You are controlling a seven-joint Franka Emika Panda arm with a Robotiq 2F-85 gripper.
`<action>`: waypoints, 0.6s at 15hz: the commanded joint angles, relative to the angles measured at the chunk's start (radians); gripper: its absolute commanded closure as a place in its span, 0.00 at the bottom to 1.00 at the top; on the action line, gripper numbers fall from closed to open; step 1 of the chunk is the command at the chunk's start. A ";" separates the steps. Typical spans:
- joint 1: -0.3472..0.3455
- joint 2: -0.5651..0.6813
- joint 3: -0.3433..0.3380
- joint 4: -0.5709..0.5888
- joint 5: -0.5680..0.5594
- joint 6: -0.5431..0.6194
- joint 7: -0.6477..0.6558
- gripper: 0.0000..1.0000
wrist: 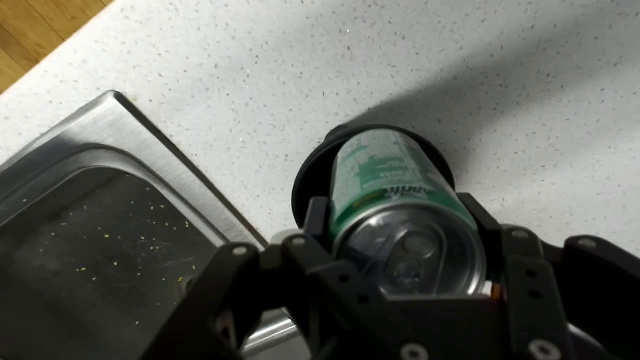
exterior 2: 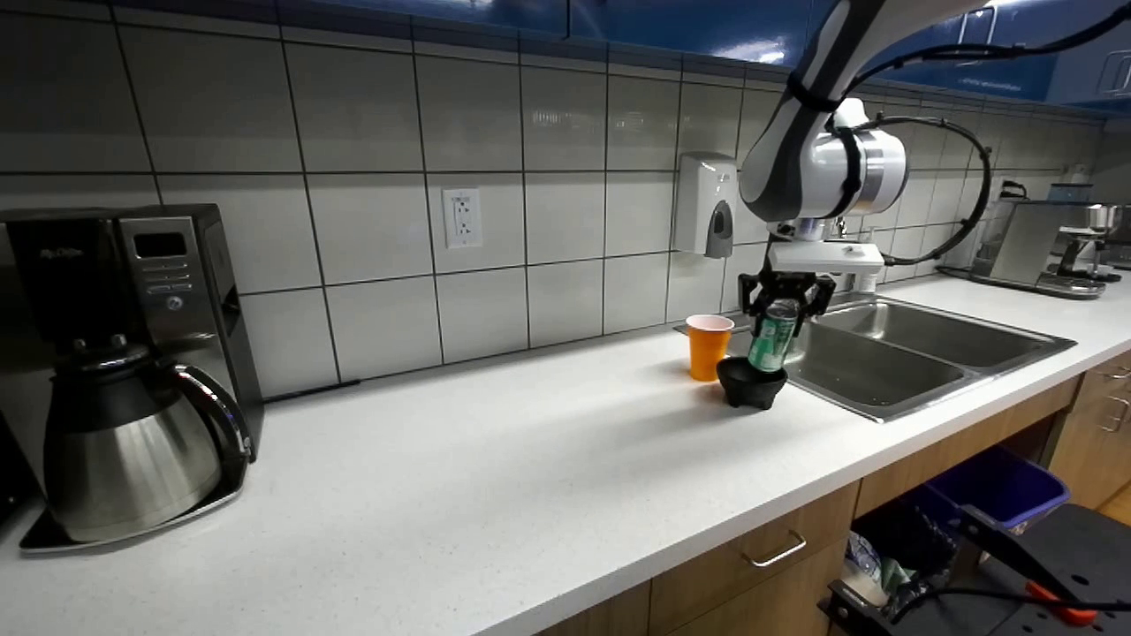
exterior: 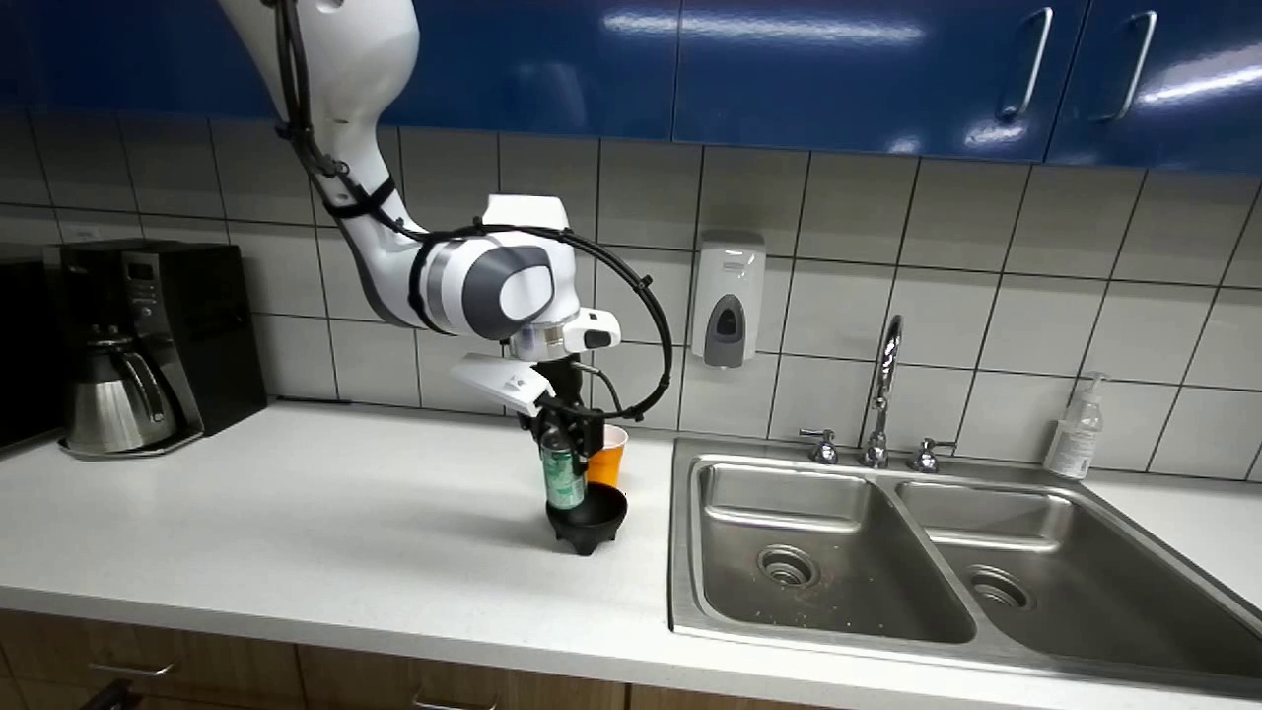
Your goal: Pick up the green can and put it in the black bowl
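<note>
The green can (exterior: 564,480) is slim with a silvery top and is tilted a little in the exterior view (exterior 2: 772,343). My gripper (exterior 2: 778,329) is shut on its upper part, a finger on each side. In the wrist view, the fingers (wrist: 400,215) press the can (wrist: 385,165) just below its lid. The black bowl (exterior: 589,534) stands on the counter right under the can, as the exterior view (exterior 2: 749,390) also shows. The can's lower end is at the bowl's opening, off-centre. I cannot tell whether it touches the bowl (wrist: 309,185) inside.
An orange cup (exterior: 605,461) with a white rim stands close behind the bowl; it also shows in the exterior view (exterior 2: 707,353). The steel sink (exterior: 685,562) lies beside the bowl. A soap dispenser (exterior: 730,296) hangs on the wall. A coffee maker (exterior 2: 150,371) stands farther along the counter.
</note>
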 commanded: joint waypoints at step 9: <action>0.030 0.192 -0.023 0.227 0.000 -0.017 0.109 0.61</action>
